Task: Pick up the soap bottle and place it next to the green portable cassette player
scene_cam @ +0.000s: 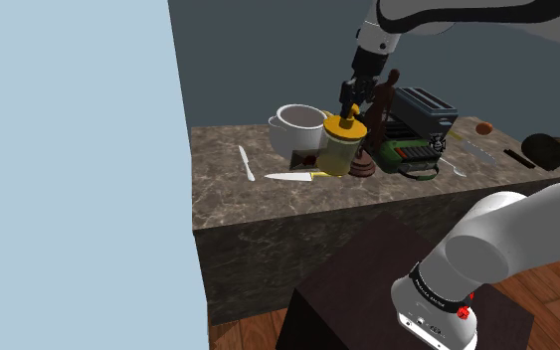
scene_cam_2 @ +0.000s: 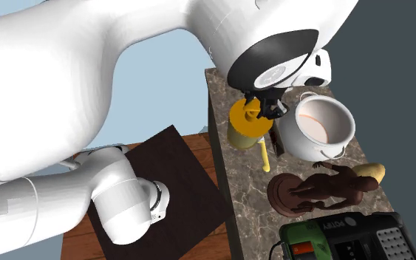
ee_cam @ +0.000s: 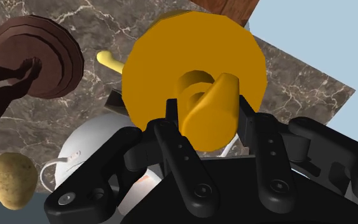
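In the shoulder view we saw the gripper (scene_cam: pixel 348 107) come straight down onto the pump head of the soap bottle (scene_cam: pixel 339 145), a pale yellow body under an orange cap. The bottle stood upright on the marble counter (scene_cam: pixel 268 214), between a white pot (scene_cam: pixel 300 125) and a brown figurine (scene_cam: pixel 385 104). The green cassette player (scene_cam: pixel 411 152) lay just past the figurine, in front of a toaster (scene_cam: pixel 426 105). We could not tell whether the bottle's base rested on the counter or hung just clear of it. In the second exterior view the gripper (scene_cam_2: pixel 266 105) sat over the orange cap of the soap bottle (scene_cam_2: pixel 244 127), near the counter's front edge and beside the white pot (scene_cam_2: pixel 318 127). The figurine (scene_cam_2: pixel 318 190) stood between the bottle and the cassette player (scene_cam_2: pixel 304 241), with a potato (scene_cam_2: pixel 369 172) close by. In the wrist view the fingers (ee_cam: pixel 173 137) stood only narrowly apart, pressed against both sides of the orange pump nozzle, so the gripper (ee_cam: pixel 210 122) was clasping the soap bottle (ee_cam: pixel 190 60) by its pump.
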### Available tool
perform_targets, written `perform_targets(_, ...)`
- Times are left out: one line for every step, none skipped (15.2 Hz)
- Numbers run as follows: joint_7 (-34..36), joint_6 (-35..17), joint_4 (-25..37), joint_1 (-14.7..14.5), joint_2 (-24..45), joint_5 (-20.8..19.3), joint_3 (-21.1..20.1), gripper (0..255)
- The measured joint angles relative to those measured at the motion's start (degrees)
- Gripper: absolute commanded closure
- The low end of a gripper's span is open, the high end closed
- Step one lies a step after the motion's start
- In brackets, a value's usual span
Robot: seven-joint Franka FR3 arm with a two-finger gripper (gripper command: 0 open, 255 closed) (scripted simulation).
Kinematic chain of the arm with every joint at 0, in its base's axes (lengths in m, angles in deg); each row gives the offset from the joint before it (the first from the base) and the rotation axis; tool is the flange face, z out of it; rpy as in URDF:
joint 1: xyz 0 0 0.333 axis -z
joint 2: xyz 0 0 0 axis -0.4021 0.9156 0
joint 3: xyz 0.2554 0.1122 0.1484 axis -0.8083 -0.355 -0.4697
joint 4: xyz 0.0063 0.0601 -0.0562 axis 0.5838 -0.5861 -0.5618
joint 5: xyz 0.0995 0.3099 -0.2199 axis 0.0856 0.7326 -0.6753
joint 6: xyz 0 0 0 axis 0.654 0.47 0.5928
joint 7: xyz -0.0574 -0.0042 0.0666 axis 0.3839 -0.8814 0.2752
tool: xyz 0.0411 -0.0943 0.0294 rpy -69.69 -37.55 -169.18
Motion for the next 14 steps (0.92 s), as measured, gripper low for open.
perform_targets(0.20,0.93,0.91,-0.06,-0.03,0.05,-0.11,255)
perform_targets(0.31,1.66,1.67,-0.09,-0.01,0.07,-0.18,255)
perform_targets(0.32,2.44,2.61,-0.10,0.15,0.07,-0.17,255)
perform_targets(0.38,3.19,3.57,-0.12,0.37,0.08,-0.18,255)
perform_targets(0.30,3.90,4.47,-0.09,0.57,0.05,-0.10,255)
perform_targets(0.43,4.75,5.28,-0.12,0.52,0.07,-0.16,255)
perform_targets(0.46,5.33,5.87,-0.13,0.53,0.07,-0.17,255)
perform_targets(0.47,6.00,6.61,-0.12,0.61,0.07,-0.15,255)
perform_targets(0.49,6.70,7.43,-0.12,0.72,0.06,-0.14,255)
perform_targets(0.59,7.57,8.37,-0.15,0.80,0.08,-0.19,255)
perform_targets(0.61,8.17,9.18,-0.16,1.00,0.08,-0.19,255)
perform_targets(0.63,9.06,10.44,-0.16,1.36,0.09,-0.16,255)
perform_targets(0.64,9.79,11.47,-0.18,1.66,0.10,-0.15,255)
perform_targets(0.59,10.60,12.29,-0.15,1.68,0.07,-0.09,255)
